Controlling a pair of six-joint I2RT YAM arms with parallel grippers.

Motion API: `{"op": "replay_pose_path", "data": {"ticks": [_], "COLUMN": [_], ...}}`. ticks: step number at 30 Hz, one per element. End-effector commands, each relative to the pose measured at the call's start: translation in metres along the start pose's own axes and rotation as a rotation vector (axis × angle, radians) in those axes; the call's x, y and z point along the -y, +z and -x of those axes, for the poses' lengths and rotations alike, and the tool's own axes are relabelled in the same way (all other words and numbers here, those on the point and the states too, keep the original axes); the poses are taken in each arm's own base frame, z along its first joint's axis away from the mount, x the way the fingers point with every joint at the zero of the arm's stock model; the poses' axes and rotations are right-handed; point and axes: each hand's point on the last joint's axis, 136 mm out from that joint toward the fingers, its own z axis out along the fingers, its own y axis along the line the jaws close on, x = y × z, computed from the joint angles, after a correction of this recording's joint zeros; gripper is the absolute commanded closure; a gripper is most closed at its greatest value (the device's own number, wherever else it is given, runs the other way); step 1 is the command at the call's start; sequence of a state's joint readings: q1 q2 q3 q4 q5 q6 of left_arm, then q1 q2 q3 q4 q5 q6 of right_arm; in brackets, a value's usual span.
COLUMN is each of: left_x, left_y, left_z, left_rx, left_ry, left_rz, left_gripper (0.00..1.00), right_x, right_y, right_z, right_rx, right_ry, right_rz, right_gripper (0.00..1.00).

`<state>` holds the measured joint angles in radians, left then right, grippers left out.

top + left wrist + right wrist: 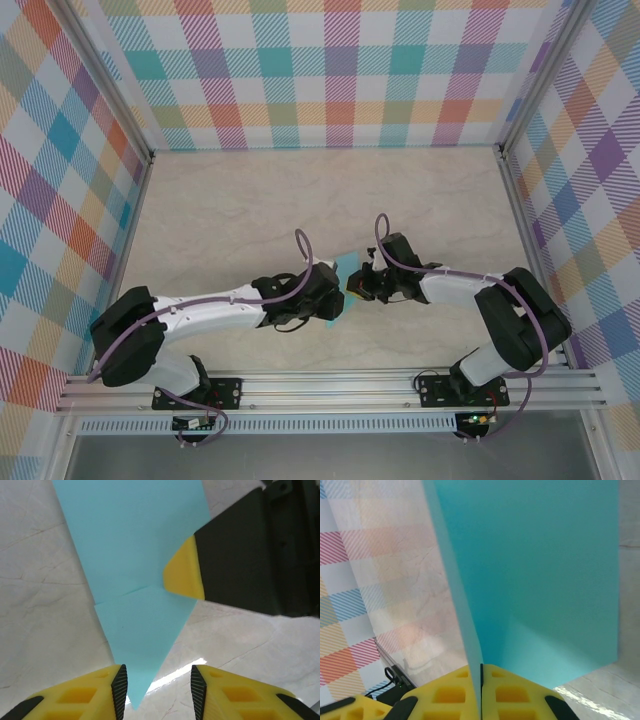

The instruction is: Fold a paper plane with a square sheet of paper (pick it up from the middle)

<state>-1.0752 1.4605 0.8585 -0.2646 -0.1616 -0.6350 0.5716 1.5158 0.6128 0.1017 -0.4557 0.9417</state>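
When looking down from above, find the sheet of paper [346,266] near the middle of the tabletop [230,200], between the two arm ends. Light turquoise, creased, folded to a triangular point at one end.

Pinched along one edge by the right gripper [481,672], closed tight on it. Stands on edge there, rising away from that wrist's camera.

From the left wrist, reads as a long shape, long axis running from the top of the frame down to the point. Aims at the left gripper [159,685], with the tip in the gap between the two black pads [120,685], nearer the left-hand one. No grip on it there: left gripper partly spread and holding nothing.

Right gripper's yellow fingertip [182,575] sits against the paper's right edge, just where a fold line crosses.

From above, long axis roughly far-to-near, point toward the near side, by the left wrist.
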Motion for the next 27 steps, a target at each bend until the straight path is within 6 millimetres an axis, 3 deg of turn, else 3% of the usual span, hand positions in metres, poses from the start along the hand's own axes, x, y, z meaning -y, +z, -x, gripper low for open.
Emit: {"op": "replay_pose_path", "data": {"ticks": [1, 13, 22, 27], "left_x": [-0.007, 0.001, -0.003, -0.007], "left_y": [0.007, 0.031, 0.042, 0.040], "left_z": [-0.011, -0.019, -0.027, -0.028], "left_rx": [0.006, 0.053, 0.051, 0.068], "left_ry": [0.033, 0.089, 0.116, 0.119], "left_rz": [0.104, 0.300, 0.382, 0.400], "left_gripper": [0.58, 0.58, 0.63, 0.71], "right_x": [0.003, -0.002, -0.003, -0.003], "right_y": [0.000, 0.002, 0.000, -0.001], "right_z": [0.000, 0.003, 0.003, 0.002], "right_rx": [0.005, -0.017, -0.023, -0.028], "right_ry": [-0.002, -0.012, -0.013, -0.018], "right_rz": [-0.032, -0.025, -0.023, -0.024], "right_gripper": [0.93, 0.92, 0.92, 0.91]}}
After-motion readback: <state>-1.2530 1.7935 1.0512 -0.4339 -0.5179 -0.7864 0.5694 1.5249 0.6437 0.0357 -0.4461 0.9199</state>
